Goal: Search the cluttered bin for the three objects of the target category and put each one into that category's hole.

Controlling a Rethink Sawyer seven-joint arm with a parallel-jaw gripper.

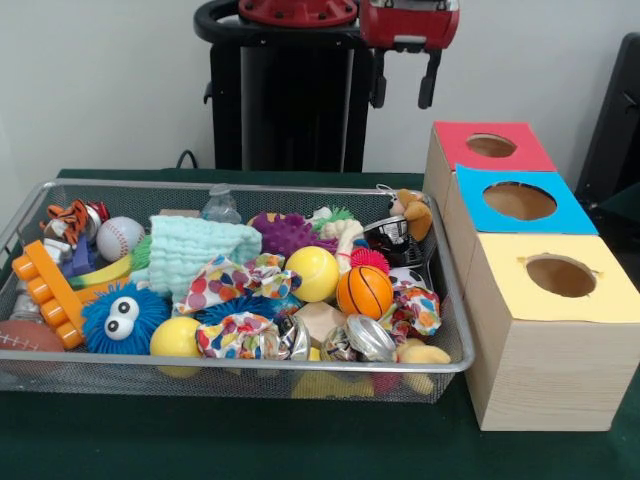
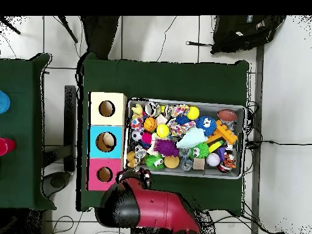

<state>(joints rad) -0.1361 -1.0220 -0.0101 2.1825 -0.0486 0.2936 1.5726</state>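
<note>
A wire mesh bin [image 1: 240, 187] is packed with toys. Among them are a yellow ball [image 1: 312, 273], an orange basketball [image 1: 364, 291], a white baseball [image 1: 119, 238], a second yellow ball [image 1: 176, 338] and a brown football [image 1: 25, 337]. To its right stand three wooden boxes, each with a round hole: red top [image 1: 450, 140], blue top [image 1: 570, 212], yellow top [image 1: 520, 290]. My gripper [image 1: 402, 104] hangs open and empty high above the bin's far right corner, to the left of the red box. From overhead the arm [image 2: 146, 207] sits beside the pink box [image 2: 92, 175].
Also in the bin are a blue fuzzy toy with eyes [image 1: 122, 317], a mint cloth [image 1: 200, 250], a purple spiky toy [image 1: 285, 232], polka-dot cloths [image 1: 225, 283] and an orange block toy [image 1: 45, 290]. A green cloth [image 1: 300, 440] covers the table. A black bag [image 2: 244, 30] lies on the floor.
</note>
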